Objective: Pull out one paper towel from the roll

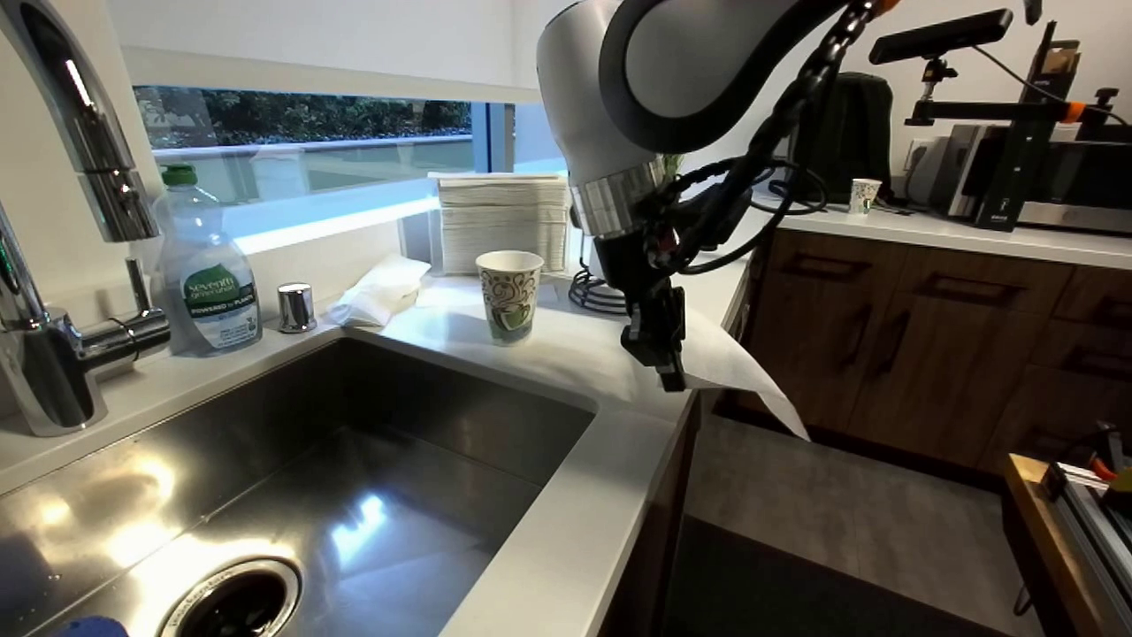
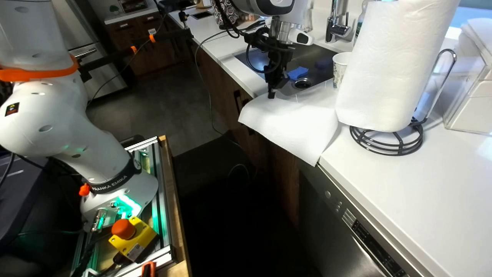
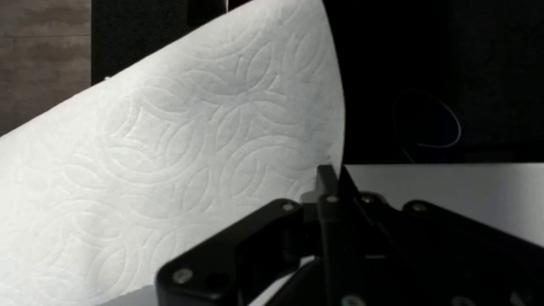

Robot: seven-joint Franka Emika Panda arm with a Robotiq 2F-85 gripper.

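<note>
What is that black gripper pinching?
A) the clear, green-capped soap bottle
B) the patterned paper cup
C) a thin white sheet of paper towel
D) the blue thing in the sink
C: in the wrist view the black gripper is closed, with the edge of the white paper towel sheet between its jaws.

The bottle (image 1: 212, 274) reads "seventh generation" and "POWERED by PLANTS"; the arm (image 2: 73, 127) bears "FRANKA EMIKA" and a warning triangle (image 2: 12, 109); blurred lettering marks the drain (image 1: 234, 600).
</note>
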